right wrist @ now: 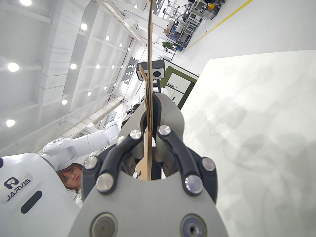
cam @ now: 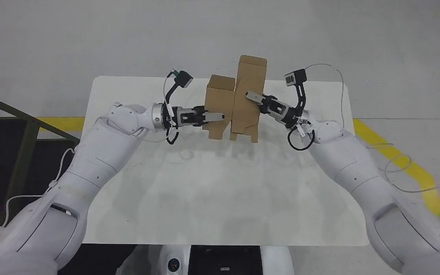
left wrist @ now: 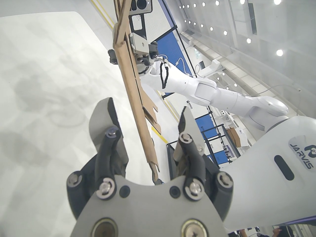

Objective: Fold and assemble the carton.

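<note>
Overhead, two wrist close-ups; common carton (cam: pixel 249 72)

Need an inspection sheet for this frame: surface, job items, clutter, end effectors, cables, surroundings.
Surface: white table, faintly stained.
Job's things: one brown carton, not yet assembled, held above the table between both arms.
Clutter: nothing seen.
End effectors: left end effector open, carton panel passing between its fingers; right end effector shut on the carton.
Cables: black cable loop at the right wrist; thin wire arcing beside it.
Surroundings: yellow floor tape; dark frame beside the table.
</note>
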